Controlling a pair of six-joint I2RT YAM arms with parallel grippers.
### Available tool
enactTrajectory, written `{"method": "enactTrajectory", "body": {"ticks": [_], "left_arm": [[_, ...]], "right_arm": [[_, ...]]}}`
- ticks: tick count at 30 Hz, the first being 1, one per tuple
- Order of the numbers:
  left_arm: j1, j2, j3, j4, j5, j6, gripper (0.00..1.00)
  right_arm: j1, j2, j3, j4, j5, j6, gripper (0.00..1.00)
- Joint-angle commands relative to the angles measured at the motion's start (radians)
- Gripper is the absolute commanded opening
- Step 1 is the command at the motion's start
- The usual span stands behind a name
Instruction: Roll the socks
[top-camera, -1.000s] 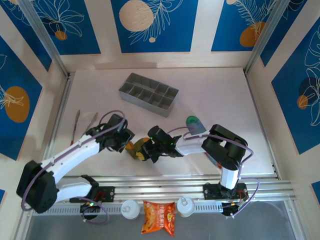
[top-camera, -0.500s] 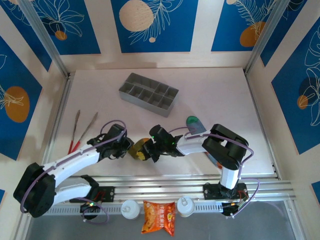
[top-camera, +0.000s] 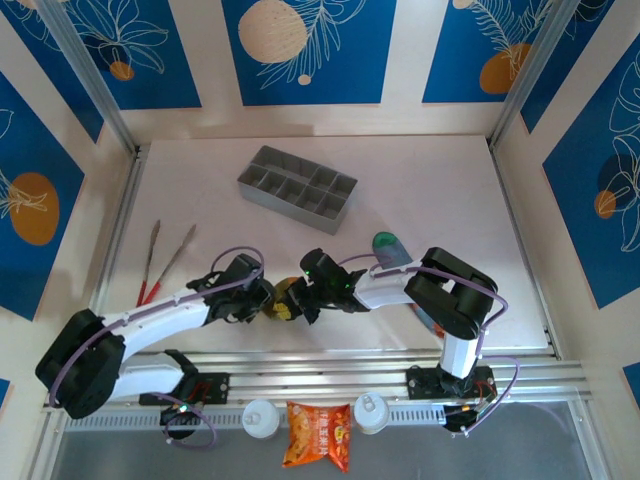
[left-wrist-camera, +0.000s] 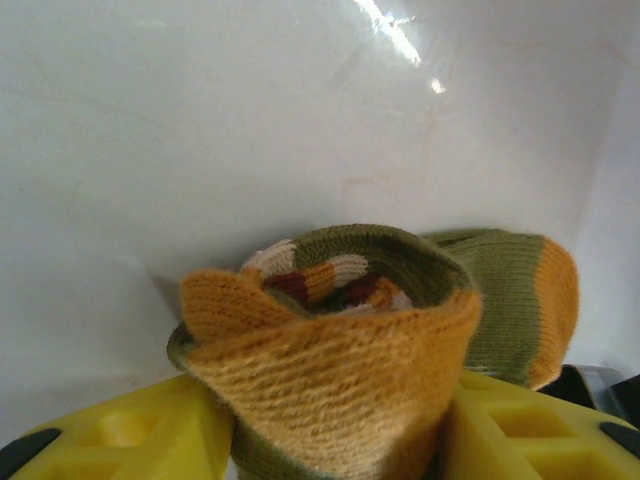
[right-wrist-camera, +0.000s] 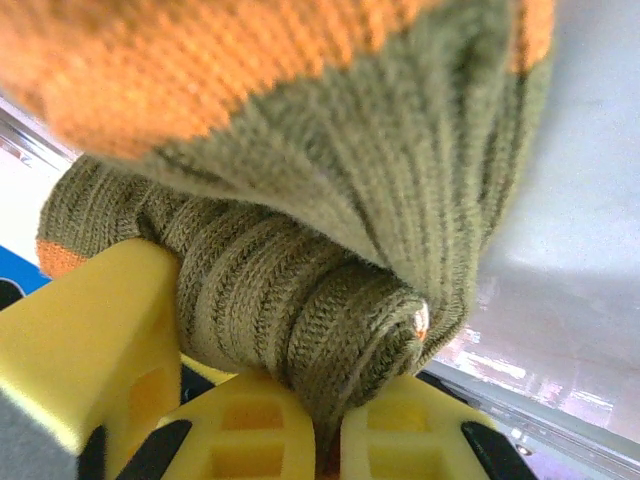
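Your left arm has swung lower and closer to the near edge of the table (top-camera: 430, 190) than it was a second ago. The olive sock (top-camera: 285, 300), which showed more between the arms then, is now more hidden by the left pincer. It sits near the front of the table, right between your two pincers. The left pincer (top-camera: 262, 300) is part open around it: in the left wrist view the orange cuff fills the gap between the yellow fingers, folded open like a mouth with the striped part tucked inside and the orange toe lying beyond. The right pincer (top-camera: 303, 297) is clamped tight on a thin fold of the same sock, with a ribbed roll of olive knit bulging just above its fingers. The grey-blue sock (top-camera: 386, 246) lies apart, further back and to the right, partly under your right arm with its green toe showing; it looks untouched. Expect the knit to be light, soft and springy. It will likely stretch rather than slide, and the roll will probably loosen the moment the right grip lets go. A single layer would only pull out into a tail, so take hold of the thick body of the roll. Use the elastic cuff as the part you stretch over the bundle to lock it.
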Motion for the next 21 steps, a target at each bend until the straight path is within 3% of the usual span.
{"method": "enactTrajectory", "body": {"ticks": [1,6,9,11,13,16,18,21], "left_arm": [[-0.041,0.048,-0.046,-0.03,0.069,-0.016,0.52],[-0.05,0.116,-0.057,0.011,0.093,-0.028,0.51],[-0.055,0.161,-0.056,0.02,0.109,-0.033,0.41],[-0.055,0.184,-0.064,0.028,0.125,-0.047,0.26],[-0.055,0.192,-0.076,0.031,0.133,-0.066,0.01],[-0.056,0.178,-0.081,-0.018,0.123,-0.086,0.0],[-0.056,0.165,-0.084,-0.032,0.114,-0.095,0.0],[-0.056,0.155,-0.085,-0.042,0.098,-0.098,0.0]], "right_arm": [[-0.023,0.155,-0.119,-0.363,0.036,0.069,0.0],[-0.024,0.172,-0.099,-0.398,0.033,0.03,0.0],[-0.027,0.179,-0.067,-0.466,0.04,-0.049,0.0],[-0.033,0.185,-0.025,-0.543,0.055,-0.144,0.0],[-0.04,0.196,0.04,-0.64,0.066,-0.29,0.01],[-0.028,0.181,0.145,-0.768,0.122,-0.521,0.31],[-0.013,0.117,0.146,-0.776,0.159,-0.584,0.44],[-0.019,-0.037,0.093,-0.737,0.188,-0.586,0.49]]}}
